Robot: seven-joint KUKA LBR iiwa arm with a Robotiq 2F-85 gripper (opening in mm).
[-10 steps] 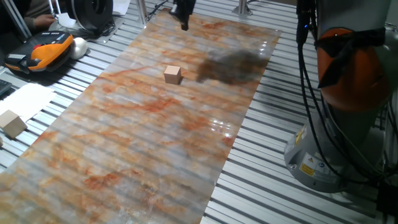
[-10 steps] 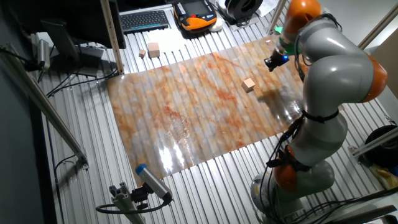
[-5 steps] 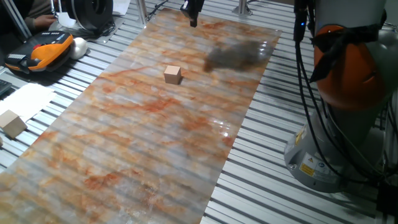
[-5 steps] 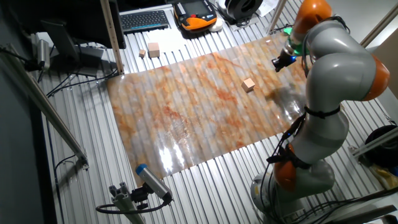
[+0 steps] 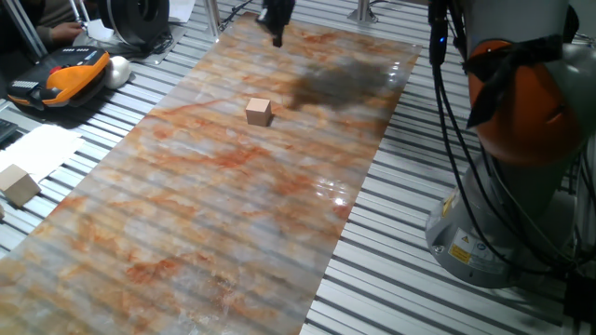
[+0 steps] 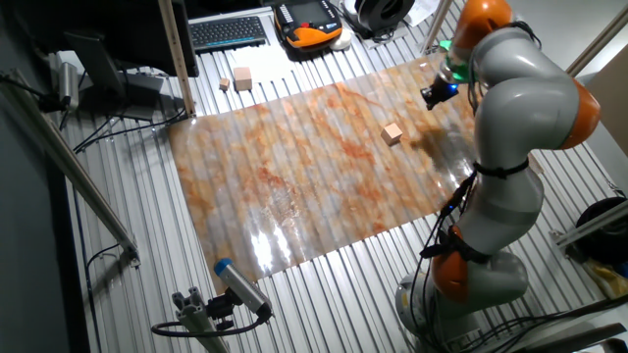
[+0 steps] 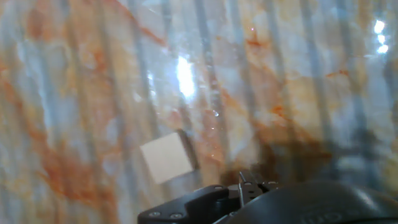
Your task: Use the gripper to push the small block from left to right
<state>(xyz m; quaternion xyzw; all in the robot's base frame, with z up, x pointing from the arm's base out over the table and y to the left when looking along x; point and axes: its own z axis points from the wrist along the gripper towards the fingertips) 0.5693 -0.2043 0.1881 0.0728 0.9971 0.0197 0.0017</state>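
The small block (image 5: 259, 112) is a tan wooden cube standing on the marbled mat (image 5: 223, 214), towards its far end. It also shows in the other fixed view (image 6: 392, 133) and in the hand view (image 7: 165, 160). My gripper (image 5: 276, 28) hangs above the far edge of the mat, beyond the block and clear of it. In the other fixed view my gripper (image 6: 433, 95) glows blue under a green ring. In the hand view its fingertips (image 7: 249, 182) sit close together, shut and empty, with the block left of them.
A larger pale wooden block (image 5: 19, 184) lies off the mat at the left, beside white paper (image 5: 39, 149). An orange-and-black device (image 5: 65, 76) lies at the far left. My arm's base (image 5: 494, 223) stands to the right. A keyboard (image 6: 228, 31) lies beyond the mat.
My gripper swung slightly right half a second ago and is now back left, near where it was a second ago. The small block has not moved.
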